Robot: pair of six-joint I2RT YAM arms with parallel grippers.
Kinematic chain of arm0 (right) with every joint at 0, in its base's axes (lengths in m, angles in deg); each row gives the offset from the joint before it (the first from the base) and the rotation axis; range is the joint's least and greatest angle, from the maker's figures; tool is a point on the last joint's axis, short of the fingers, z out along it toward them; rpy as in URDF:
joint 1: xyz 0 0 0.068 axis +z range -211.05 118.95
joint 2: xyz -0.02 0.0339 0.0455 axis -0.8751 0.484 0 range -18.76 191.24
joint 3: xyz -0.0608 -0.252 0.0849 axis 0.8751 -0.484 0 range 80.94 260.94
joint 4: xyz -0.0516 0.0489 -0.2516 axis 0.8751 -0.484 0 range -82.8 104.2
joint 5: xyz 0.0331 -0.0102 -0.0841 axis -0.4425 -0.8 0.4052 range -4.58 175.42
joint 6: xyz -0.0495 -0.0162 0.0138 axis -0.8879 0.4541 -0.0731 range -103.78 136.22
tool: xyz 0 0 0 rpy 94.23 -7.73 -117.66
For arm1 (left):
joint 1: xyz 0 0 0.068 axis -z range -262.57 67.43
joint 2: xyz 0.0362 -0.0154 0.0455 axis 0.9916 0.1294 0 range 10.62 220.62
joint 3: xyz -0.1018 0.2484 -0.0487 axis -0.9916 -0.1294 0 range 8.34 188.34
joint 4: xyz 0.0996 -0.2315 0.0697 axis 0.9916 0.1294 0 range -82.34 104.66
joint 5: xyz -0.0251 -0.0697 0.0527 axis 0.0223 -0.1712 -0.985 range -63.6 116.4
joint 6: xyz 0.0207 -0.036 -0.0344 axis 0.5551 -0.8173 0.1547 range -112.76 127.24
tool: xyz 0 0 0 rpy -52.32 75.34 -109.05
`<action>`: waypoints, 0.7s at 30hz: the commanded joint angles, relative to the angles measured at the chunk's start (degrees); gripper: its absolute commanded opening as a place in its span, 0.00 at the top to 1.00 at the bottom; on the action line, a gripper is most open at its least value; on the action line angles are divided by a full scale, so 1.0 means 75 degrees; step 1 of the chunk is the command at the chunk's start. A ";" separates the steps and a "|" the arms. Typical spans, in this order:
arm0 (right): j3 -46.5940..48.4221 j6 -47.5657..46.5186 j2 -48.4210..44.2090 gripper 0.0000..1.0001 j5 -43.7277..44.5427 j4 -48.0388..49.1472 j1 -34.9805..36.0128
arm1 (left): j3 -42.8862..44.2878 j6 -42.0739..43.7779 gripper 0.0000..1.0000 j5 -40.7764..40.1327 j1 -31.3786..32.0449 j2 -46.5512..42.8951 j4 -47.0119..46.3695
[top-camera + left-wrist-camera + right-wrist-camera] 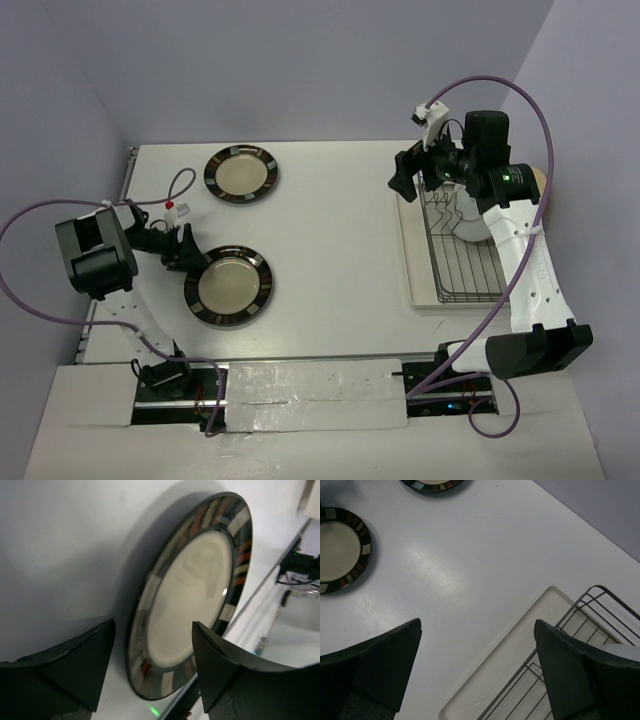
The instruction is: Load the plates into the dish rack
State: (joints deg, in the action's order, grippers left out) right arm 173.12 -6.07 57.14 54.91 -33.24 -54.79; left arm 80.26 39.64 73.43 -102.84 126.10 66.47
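So the left fingers are spread apart, low at the edge of a round cream plate with a black-brown striped rim. There's bare white tabletop showing between one finger and the rim, so they're open and not pinching anything as far as I can see. In the top view that plate lies flat in the lower left of the frame, with the fingers right at its upper-left edge. The right fingers are wide open too, with nothing between them. They hang over the spot where the tabletop meets the corner of the cream tray base under the dark metal wire dish rack. From above, the rack sits at the right of the frame, partly hidden by the right arm. There's something pale and round standing in it, but I can't make out what. A second striped-rim cream plate lies flat further up the frame, well apart from the first one and from the rack.
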 commanded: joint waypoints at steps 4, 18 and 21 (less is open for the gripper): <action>0.0049 0.0100 -0.0077 0.00 -0.0070 0.0068 0.0091 | -0.0308 0.0648 0.33 -0.0645 0.0394 0.1066 -0.0306; 0.0084 0.0076 -0.0112 0.00 -0.0035 0.0091 0.0173 | -0.0179 0.0286 0.92 -0.0728 0.0711 0.1536 -0.0493; 0.0014 0.0042 -0.0193 0.00 -0.0012 0.0161 0.0266 | 0.0043 0.0168 1.00 -0.0179 0.0711 0.1443 -0.0131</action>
State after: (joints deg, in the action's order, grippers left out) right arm 173.12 -5.91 57.14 54.98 -33.37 -53.87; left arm 79.47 41.02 80.36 -98.12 135.83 74.36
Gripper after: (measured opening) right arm 0.999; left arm 0.050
